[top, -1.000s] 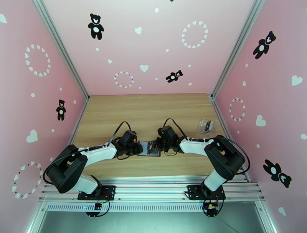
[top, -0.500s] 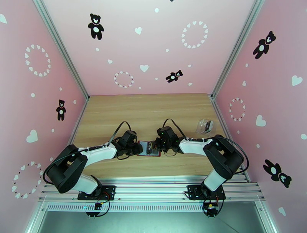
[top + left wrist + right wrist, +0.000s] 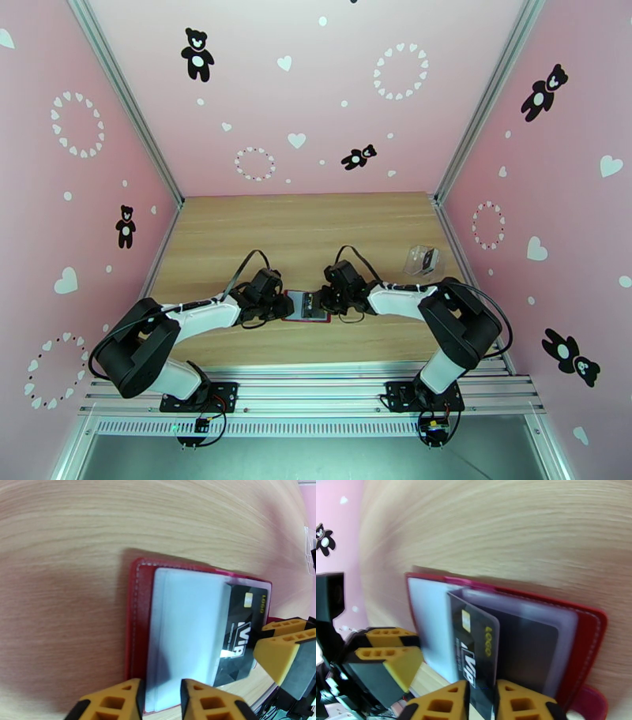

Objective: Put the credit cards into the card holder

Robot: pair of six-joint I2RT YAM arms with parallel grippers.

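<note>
Protruding from the red card holder (image 3: 588,626), black card (image 3: 474,649) between slightly parted right fingers (image 3: 446,701), seemingly loose.

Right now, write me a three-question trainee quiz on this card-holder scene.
1. True or false: the red card holder lies closed on the wooden table.
2. Pick one: which word is printed on the black card sticking out of a sleeve? A) VIP B) GOLD C) BANK
3. Fill in: the clear plastic box stands on the table nearer the ___ arm.

Key: 1 false, it lies open with its pale sleeves showing; 2 A; 3 right.
</note>
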